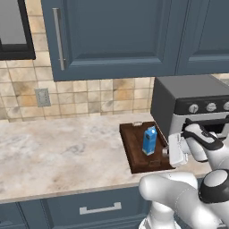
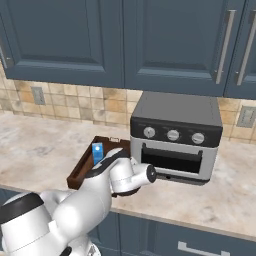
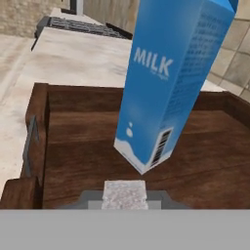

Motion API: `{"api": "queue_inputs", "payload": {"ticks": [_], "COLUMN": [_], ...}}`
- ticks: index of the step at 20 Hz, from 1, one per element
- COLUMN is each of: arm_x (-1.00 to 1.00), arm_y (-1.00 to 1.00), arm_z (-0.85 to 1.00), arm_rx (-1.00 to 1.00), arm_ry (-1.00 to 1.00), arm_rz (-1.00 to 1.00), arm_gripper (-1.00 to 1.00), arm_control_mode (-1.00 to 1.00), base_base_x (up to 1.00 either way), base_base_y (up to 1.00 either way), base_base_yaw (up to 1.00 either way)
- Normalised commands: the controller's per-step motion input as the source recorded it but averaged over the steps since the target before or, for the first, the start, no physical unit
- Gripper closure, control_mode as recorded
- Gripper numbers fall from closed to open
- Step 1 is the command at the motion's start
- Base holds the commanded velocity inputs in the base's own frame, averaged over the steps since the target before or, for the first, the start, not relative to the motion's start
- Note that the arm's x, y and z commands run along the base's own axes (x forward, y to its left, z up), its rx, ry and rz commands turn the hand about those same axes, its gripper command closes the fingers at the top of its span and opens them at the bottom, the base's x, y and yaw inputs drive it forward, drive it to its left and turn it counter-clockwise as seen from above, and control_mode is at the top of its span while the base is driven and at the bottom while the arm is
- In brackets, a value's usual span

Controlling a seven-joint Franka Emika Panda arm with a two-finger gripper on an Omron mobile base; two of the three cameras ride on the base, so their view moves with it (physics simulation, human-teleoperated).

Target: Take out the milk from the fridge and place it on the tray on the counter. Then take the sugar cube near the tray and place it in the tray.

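The blue milk carton (image 1: 149,140) (image 2: 97,152) (image 3: 171,83) stands upright in the dark brown wooden tray (image 1: 134,161) (image 2: 79,172) (image 3: 73,141) on the beige counter (image 1: 58,147). My gripper (image 1: 167,154) (image 3: 125,201) hangs low over the tray's near end, just to the right of the carton. It is shut on the whitish sugar cube (image 3: 125,194), which sits between the two dark fingertips, close above the tray floor. The fridge is out of view.
A grey toaster oven (image 1: 192,103) (image 2: 175,135) stands right beside the tray, close to my hand. Dark blue cabinets (image 1: 112,36) hang overhead. Left of the tray stretches bare counter. Drawers with bar handles (image 1: 100,208) run below the counter's front edge.
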Motion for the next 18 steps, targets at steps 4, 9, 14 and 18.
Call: {"api": "queue_inputs", "payload": {"ticks": [4,9,14,18], "arm_x": [0.0,-0.01,-0.19,-0.39], "arm_y": [0.1,0.0,0.0,0.0], "arm_z": [-0.08,0.0,0.22,0.71], "arm_rx": [0.0,0.0,0.0,0.0], "arm_ry": [-0.06,-0.1,-0.12,-0.22], "arm_rz": [0.0,0.0,0.0,0.0], "arm_gripper": [-1.0,-1.0,-1.0,-1.0], "arm_control_mode": [-1.0,-1.0,-1.0,-1.0], "base_base_x": [0.0,0.0,0.0,0.0], "base_base_y": [0.0,0.0,0.0,0.0], "base_base_yaw": [0.0,0.0,0.0,0.0]}}
